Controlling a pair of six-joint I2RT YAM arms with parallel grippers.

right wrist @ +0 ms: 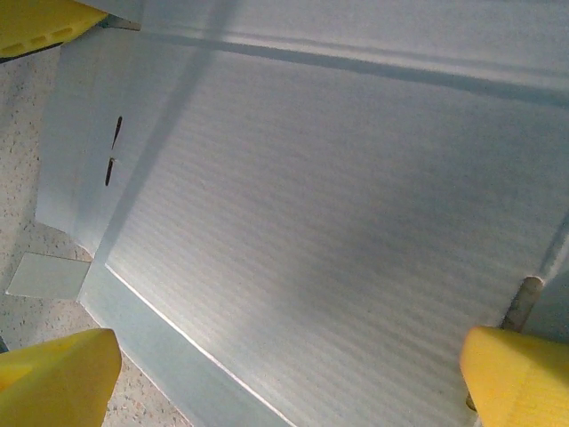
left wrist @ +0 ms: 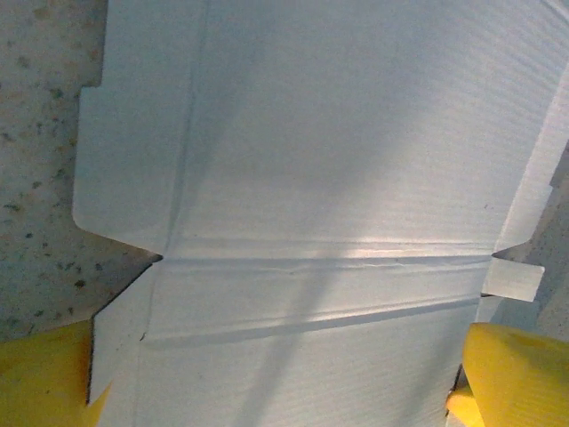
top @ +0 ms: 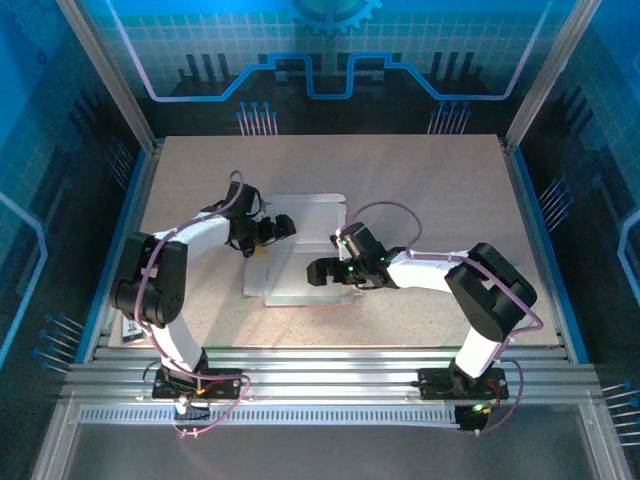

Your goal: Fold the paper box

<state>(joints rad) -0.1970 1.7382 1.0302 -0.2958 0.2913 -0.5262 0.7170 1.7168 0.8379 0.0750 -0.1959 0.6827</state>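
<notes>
Paper box (top: 290, 283): flat die-cut sheet of thin, finely ribbed cardboard, pale whitish side up, with creases, rounded flaps and narrow slits; it lay mid-worktop (top: 430, 180), a speckled beige board.
Left hand (top: 277, 227): yellow fingers (left wrist: 516, 374) spread wide, empty, above the sheet's far half.
Right hand (top: 318, 270): wide open, empty, above its near half.

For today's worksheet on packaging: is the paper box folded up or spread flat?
Spread flat: the paper box lies on the table, pale inner side up, creases showing, flaps out sideways.
</notes>
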